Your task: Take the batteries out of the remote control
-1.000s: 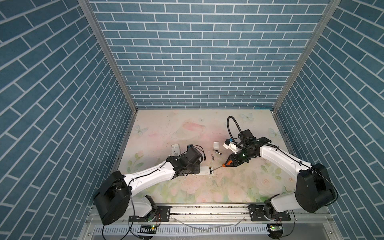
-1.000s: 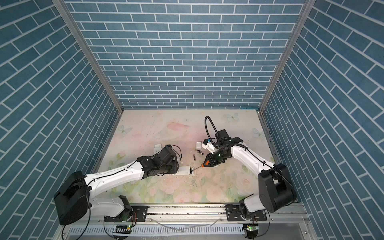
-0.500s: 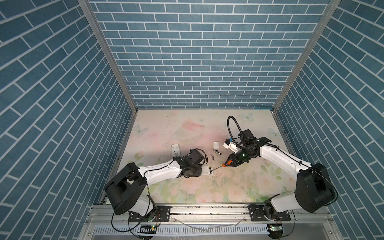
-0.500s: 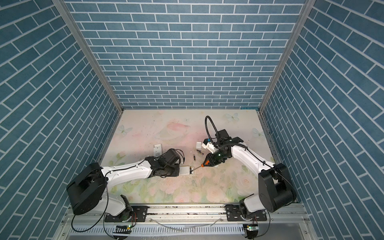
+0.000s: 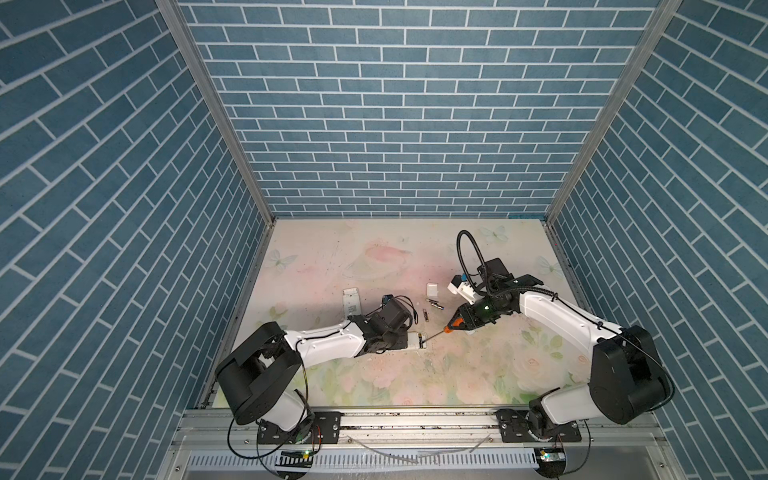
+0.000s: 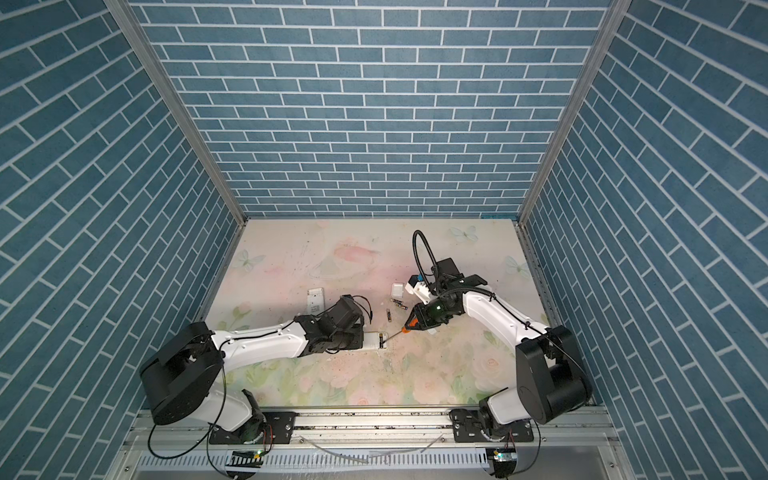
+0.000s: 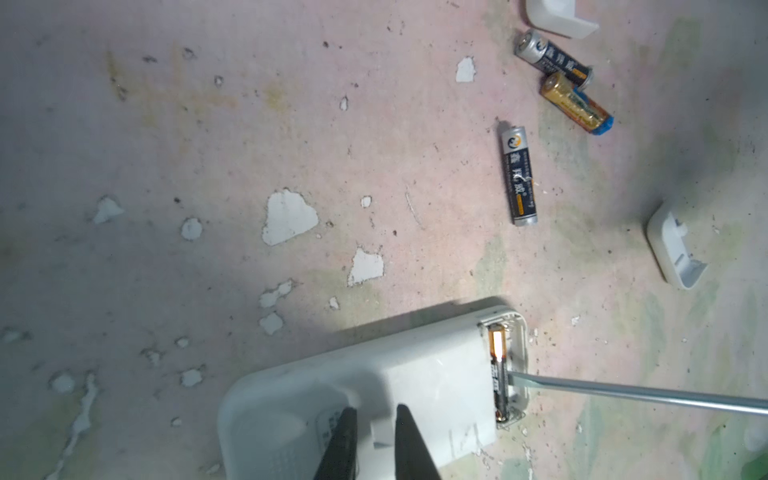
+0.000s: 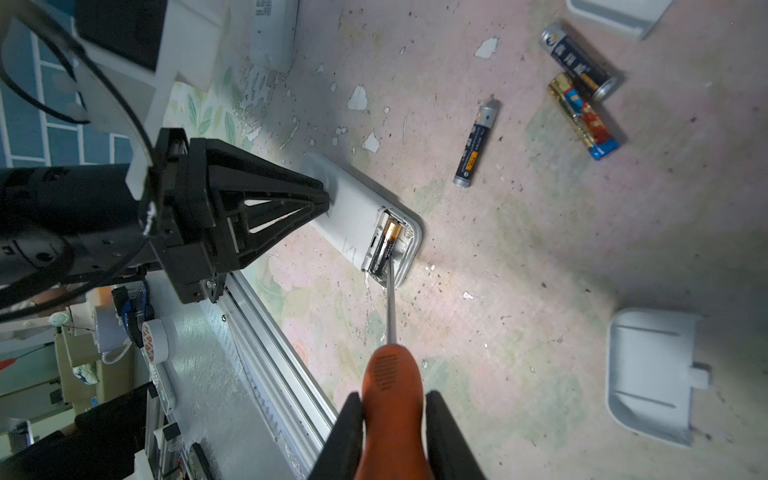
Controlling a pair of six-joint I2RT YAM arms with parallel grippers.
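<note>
left gripper (image 7: pixel 374 411) low, narrow on remote (image 7: pixel 415 374), hold unclear; right gripper (image 8: pixel 392 401) angled down, clamps screwdriver (image 8: pixel 390 370) against battery (image 8: pixel 384 247)

Battery print, hardly legible

A dark battery (image 7: pixel 519 176) lying alone shows a round logo and white Chinese characters along its side, as does a second dark battery (image 7: pixel 550 58). Print on the gold battery (image 7: pixel 575 104), the screwdriver (image 8: pixel 390 374) handle and the far remote (image 5: pixel 353 308) is too small to read.
</note>
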